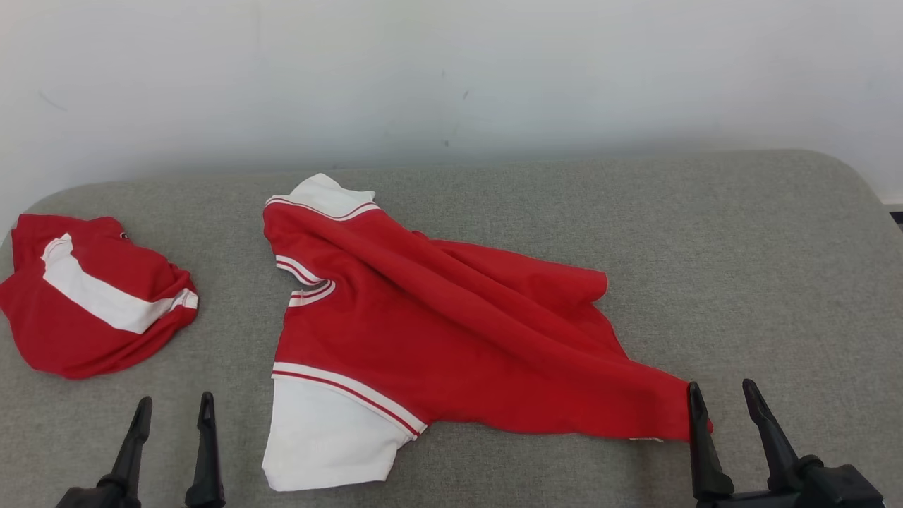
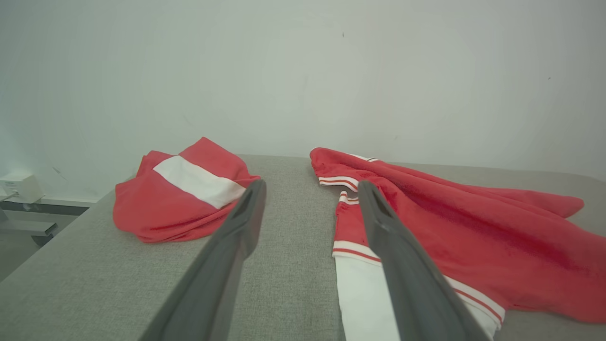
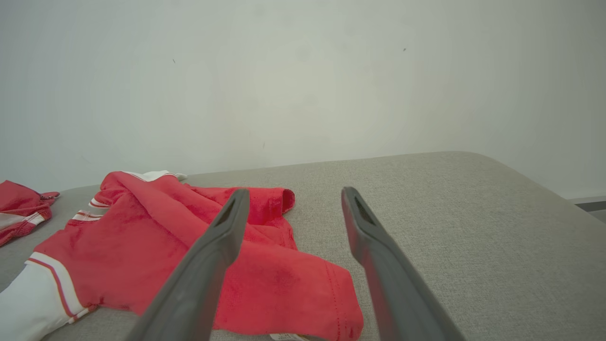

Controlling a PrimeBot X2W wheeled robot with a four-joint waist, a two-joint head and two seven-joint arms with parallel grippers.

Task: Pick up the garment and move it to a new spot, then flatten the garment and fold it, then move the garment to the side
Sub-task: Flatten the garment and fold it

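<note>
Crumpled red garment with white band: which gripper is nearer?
Left. The left gripper is in front of the crumpled garment; the right gripper is far across, at the spread red shirt's hem.

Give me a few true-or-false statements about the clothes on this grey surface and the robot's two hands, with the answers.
1. A spread shirt and a bunched garment lie on the grey surface. True.
2. The left hand grips the shirt's white sleeve. False: it is open and empty, near the gap between the two garments.
3. The bunched garment lies to the robot's left of the shirt. True.
4. The shirt is neatly folded. False: it lies unfolded and creased.
5. The right hand is shut on the hem. False: it is open and holds nothing, beside the hem corner.
</note>
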